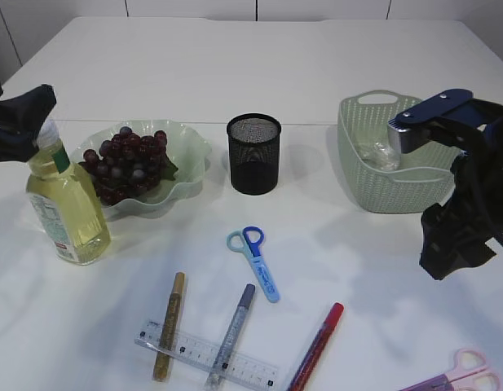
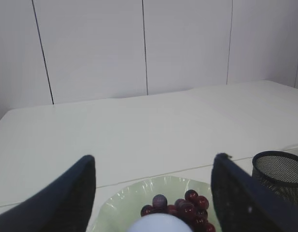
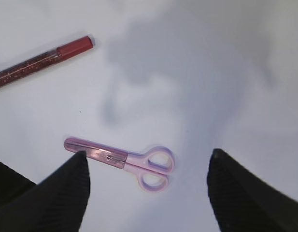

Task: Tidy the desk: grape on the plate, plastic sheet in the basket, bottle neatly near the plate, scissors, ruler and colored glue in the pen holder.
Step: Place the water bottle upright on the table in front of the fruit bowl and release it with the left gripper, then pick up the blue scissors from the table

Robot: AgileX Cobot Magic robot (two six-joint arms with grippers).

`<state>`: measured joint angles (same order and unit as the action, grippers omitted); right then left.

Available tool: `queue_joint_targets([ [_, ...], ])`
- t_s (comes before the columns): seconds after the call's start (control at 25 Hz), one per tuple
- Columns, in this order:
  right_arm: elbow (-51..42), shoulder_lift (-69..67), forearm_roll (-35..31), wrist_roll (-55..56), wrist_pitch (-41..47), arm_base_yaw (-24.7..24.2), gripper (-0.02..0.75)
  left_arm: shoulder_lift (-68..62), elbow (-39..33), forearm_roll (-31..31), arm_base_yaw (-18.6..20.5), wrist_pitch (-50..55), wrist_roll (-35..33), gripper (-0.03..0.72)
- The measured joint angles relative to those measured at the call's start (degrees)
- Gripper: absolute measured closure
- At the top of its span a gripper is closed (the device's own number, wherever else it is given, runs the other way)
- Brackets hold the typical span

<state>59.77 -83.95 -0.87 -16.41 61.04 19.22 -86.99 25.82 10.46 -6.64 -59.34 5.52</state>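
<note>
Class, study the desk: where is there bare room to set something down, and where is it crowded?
Bare: the far table behind the plate, pen holder and basket; also between blue scissors and basket. Crowded: the near edge, with ruler and glue pens.

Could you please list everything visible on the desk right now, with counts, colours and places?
bottle: 1, yellow liquid, front of table left
plate: 1, pale green, behind the bottle
grapes: 1 bunch, dark red, on plate
pen holder: 1, black mesh, centre
basket: 1, green, right; something clear inside
scissors: 2, blue centre, pink front right
glue pens: 3, gold, silver, red, front
ruler: 1, clear, under gold and silver pens
left gripper: open, around the bottle top
right gripper: open, above pink scissors
</note>
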Motion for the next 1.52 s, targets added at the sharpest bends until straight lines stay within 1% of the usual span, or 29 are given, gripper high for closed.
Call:
queue_joint_targets([
  [0.16, 0.0, 0.0, 0.0, 0.12, 0.09, 0.0, 0.155, 4.27, 0.0, 0.01, 0.0, 4.97, 1.98, 0.147],
  [0.4, 0.0, 0.0, -0.23, 0.47, 0.21, 0.0, 0.155, 10.92, -0.12, -1.97, 0.0, 13.87, 2.46, 0.15],
  [0.8, 0.0, 0.0, -3.6, 2.58, 4.28, 0.0, 0.155, 25.23, -0.23, -2.57, 0.0, 37.87, 5.91, 0.187],
  [0.96, 0.0, 0.0, -5.99, 2.94, 6.3, 0.0, 0.155, 32.14, -0.12, -2.7, 0.0, 47.53, 6.05, 0.197],
  [1.16, 0.0, 0.0, -8.89, 3.21, 8.32, 0.0, 0.155, 39.33, 1.99, -3.34, 0.0, 59.76, 6.05, 0.2],
  [1.44, 0.0, 0.0, -18.23, 7.6, 8.44, 0.0, 0.155, 43.84, 5.46, -7.96, 0.0, 77.81, 6.13, 0.202],
  [1.52, 0.0, 0.0, -19.88, 8.01, 8.44, 0.0, 0.155, 44.2, 7.21, -8.76, 0.0, 83.2, 6.13, 0.214],
])
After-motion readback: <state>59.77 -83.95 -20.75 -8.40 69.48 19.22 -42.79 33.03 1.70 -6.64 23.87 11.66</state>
